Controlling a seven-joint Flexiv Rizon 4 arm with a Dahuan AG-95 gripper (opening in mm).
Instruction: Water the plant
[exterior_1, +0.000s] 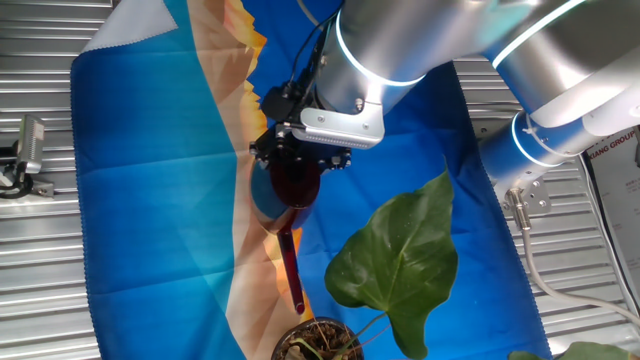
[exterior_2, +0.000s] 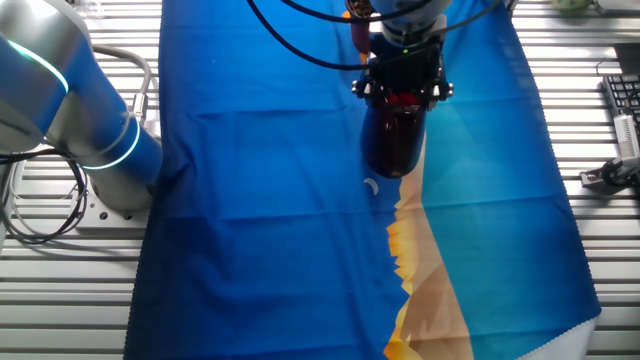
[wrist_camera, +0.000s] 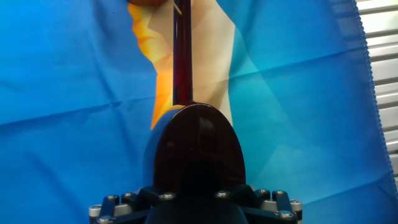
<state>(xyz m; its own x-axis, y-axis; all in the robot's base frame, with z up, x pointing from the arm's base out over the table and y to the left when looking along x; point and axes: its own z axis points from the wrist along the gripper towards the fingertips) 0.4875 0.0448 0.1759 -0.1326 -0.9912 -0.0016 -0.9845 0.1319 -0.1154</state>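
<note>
Tool (exterior_1: 298, 160) clamped on dark red watering can (exterior_1: 294, 185), held above blue-and-orange cloth (exterior_1: 150, 200) on slatted metal bench (exterior_1: 40, 290). Can's long spout (exterior_1: 291, 268) runs toward 6 o'clock in one fixed view, tip just above pot rim. Plant (exterior_1: 400, 262) at 5 o'clock of tool; large heart-shaped leaf beside spout, pot (exterior_1: 318, 340) of dark soil at frame bottom. Hand view: spout points to 12 o'clock.
</note>
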